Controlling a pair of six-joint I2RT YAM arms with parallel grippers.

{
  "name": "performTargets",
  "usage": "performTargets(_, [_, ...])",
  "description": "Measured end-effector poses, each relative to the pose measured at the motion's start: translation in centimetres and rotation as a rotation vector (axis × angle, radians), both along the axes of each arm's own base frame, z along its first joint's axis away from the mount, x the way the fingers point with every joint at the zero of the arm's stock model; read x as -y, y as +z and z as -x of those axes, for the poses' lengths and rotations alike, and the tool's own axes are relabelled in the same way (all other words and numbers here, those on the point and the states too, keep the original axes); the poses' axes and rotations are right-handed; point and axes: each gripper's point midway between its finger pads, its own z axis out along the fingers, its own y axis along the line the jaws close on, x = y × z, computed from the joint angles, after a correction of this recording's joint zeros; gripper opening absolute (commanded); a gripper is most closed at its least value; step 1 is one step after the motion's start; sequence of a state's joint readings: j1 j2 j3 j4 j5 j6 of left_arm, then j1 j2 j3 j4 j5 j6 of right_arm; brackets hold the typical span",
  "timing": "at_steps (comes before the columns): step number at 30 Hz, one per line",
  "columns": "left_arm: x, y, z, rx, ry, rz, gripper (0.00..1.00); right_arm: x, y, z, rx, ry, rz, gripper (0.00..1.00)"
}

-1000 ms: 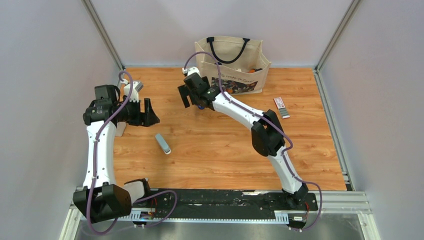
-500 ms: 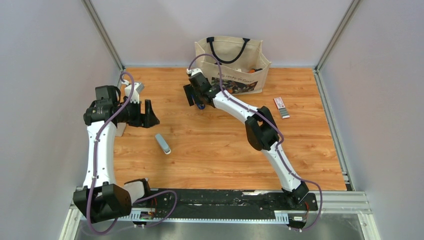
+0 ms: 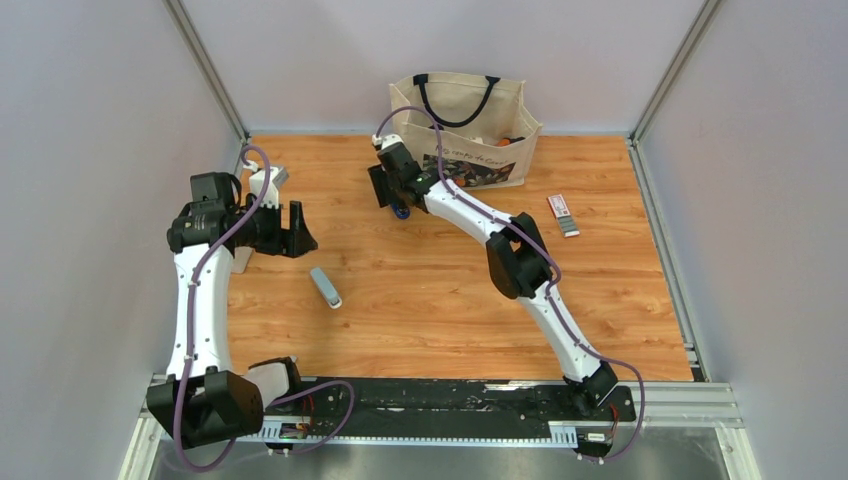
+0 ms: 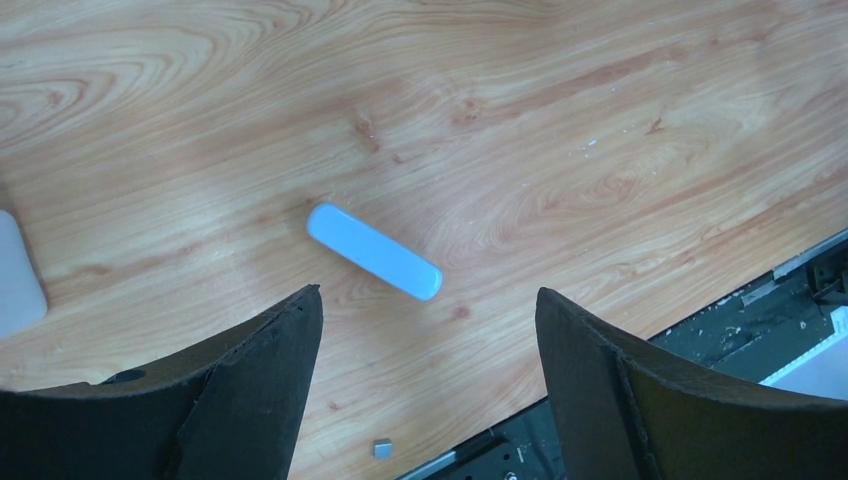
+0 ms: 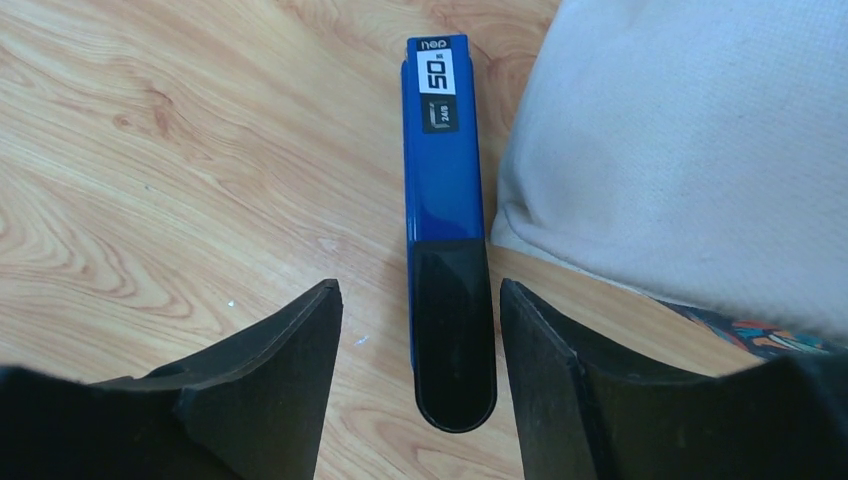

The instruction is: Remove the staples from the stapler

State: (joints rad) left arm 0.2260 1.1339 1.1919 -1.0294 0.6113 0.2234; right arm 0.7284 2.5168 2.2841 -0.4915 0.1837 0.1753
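The blue stapler with its black rear part lies flat on the wood beside the bag. In the top view only a blue bit of the stapler shows under the right wrist. My right gripper straddles its black end, open. The right finger stands close to the stapler and the left finger has a wider gap. My left gripper hangs open and empty above the table at the left. No staples are in view.
A beige tote bag stands at the back, its cloth side right next to the stapler. A pale blue-grey stick-like tool lies left of centre. A small white-and-red box lies at the right.
My right gripper has come down over the stapler by the bag and its jaws have narrowed around the black end. The left arm has barely moved.
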Motion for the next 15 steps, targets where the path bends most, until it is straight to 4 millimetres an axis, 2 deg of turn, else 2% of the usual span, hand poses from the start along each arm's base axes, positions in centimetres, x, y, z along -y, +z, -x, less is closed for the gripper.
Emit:
performTargets(1, [-0.02, 0.03, 0.01, 0.002, -0.002, -0.003, 0.86, 0.17, -0.18, -0.04, -0.004, -0.002, 0.004, 0.60])
performTargets(5, [-0.08, 0.05, 0.04, 0.007, -0.006, -0.010, 0.86, 0.61, -0.49, -0.17, -0.013, -0.010, 0.012, 0.33])
performTargets(7, [-0.08, 0.06, 0.06, 0.010, -0.009, -0.012, 0.86, 0.78, -0.54, -0.24, -0.014, -0.015, 0.013, 0.25])
performTargets(15, [-0.14, 0.03, 0.14, 0.023, -0.027, -0.027, 0.86, 0.80, -0.67, -0.25, -0.018, -0.024, -0.004, 0.16])
